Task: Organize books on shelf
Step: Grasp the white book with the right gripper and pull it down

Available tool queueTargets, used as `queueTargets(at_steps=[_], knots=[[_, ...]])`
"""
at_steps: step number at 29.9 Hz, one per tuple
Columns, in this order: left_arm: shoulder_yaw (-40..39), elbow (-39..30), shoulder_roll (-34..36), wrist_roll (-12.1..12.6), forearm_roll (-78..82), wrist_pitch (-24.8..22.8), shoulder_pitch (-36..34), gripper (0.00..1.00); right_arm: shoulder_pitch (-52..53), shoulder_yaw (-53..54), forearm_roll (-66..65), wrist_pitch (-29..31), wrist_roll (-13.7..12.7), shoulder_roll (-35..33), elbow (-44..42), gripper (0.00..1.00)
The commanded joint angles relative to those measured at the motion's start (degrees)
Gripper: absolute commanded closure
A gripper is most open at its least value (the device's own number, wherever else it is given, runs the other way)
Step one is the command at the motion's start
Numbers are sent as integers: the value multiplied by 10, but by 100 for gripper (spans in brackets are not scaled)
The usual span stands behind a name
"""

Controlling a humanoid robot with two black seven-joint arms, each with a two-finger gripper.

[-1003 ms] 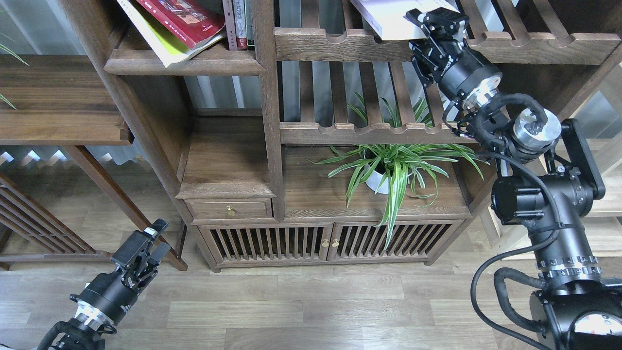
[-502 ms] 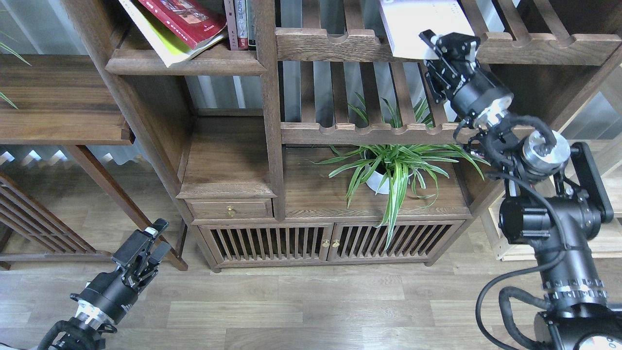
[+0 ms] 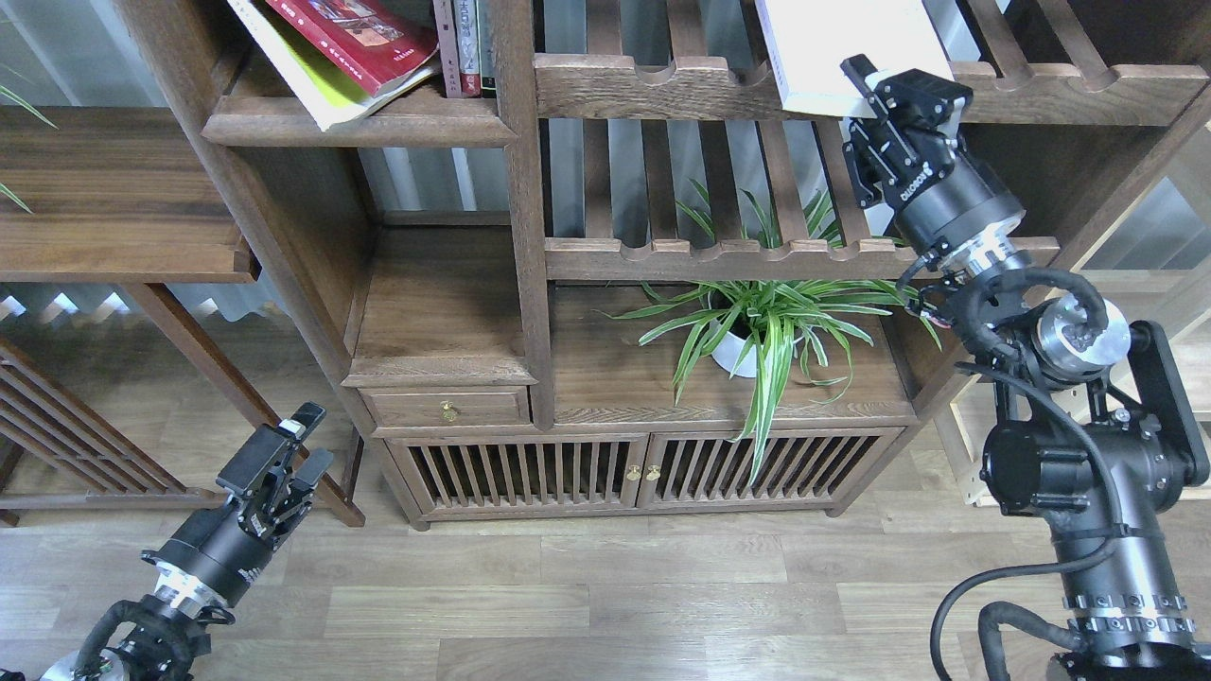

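Note:
A red book (image 3: 355, 38) lies tilted on a yellow-green and white book (image 3: 303, 80) on the solid dark shelf (image 3: 359, 128) at the top left. A pale lavender-white book (image 3: 842, 47) lies across the top slatted shelf at the upper right. My right gripper (image 3: 899, 90) is shut on its near right corner. My left gripper (image 3: 289, 459) hangs low at the bottom left over the floor, open and empty.
Narrow upright books (image 3: 464, 47) stand right of the red one. A potted spider plant (image 3: 757, 331) sits on the cabinet top under the slatted rails (image 3: 719, 255). A drawer (image 3: 449, 409) and slatted doors (image 3: 643, 473) are below. A dark side table (image 3: 114, 199) stands left.
My right gripper has moved right and slightly down with the pale book, turning it so that it points more straight back. The left arm has barely moved.

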Motion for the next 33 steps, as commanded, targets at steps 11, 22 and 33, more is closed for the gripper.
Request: queueTargets(at_steps=[11,22,33], knots=[[10,36,1,0,-51,0,-66,4,-84,10,21,66,-7,-4,11,85],[70,79,3,0,-57,0,-148,5,-165,4,32,129,-7,0,11,85],[124,95,-1,0,-50,0,-172,5,-231,3,58,209,-7,-3,11,86]])
